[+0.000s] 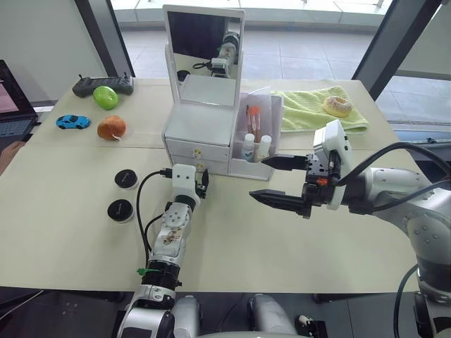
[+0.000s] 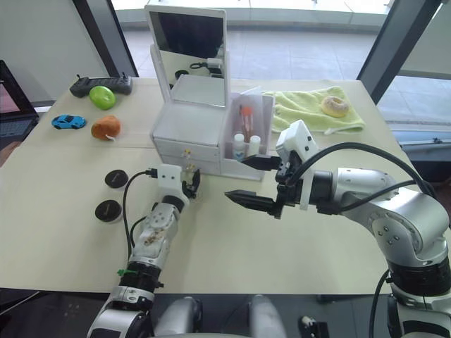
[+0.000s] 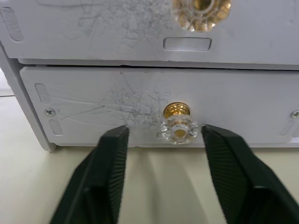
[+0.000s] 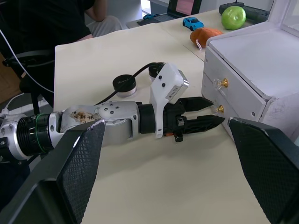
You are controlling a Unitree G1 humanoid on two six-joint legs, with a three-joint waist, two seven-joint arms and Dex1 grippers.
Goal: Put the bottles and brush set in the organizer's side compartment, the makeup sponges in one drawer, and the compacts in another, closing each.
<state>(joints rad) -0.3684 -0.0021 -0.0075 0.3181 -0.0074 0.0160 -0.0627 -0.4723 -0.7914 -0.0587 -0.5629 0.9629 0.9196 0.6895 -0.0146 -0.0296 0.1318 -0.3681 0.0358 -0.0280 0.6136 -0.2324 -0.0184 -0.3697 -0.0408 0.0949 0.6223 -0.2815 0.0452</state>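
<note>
1. Table: beige top; carries everything below.
2. Organizer: white box, mid-table toward the far side, upright mirror on top. Two gold-knobbed drawers in front, both flush/closed in the left wrist view.
3. Green towel: far right of the organizer, a donut lying on it.
4. Side compartment: translucent bin on the organizer's right side. Holds the brush set standing upright and the bottles, white caps up, side by side at the front.
5. Right gripper: hovers just right-front of the side compartment, fingers wide apart, holding nothing. One finger points at the bin's front corner, the other sits lower over bare table.
6. Left gripper: at the front of the lower drawer, fingers parted to either side of the lower knob, not touching it, nothing held. Upper knob directly above.
7. Compacts: two black-lidded discs on the table left of the left arm, one nearer the robot, one further, close but apart. Not in a drawer.
8. Far-left clutter: black controller, green apple-like ball, orange plush thing, blue toy car.
9. Laptop at the left table edge; a person seated beyond the table in the right wrist view.
</note>
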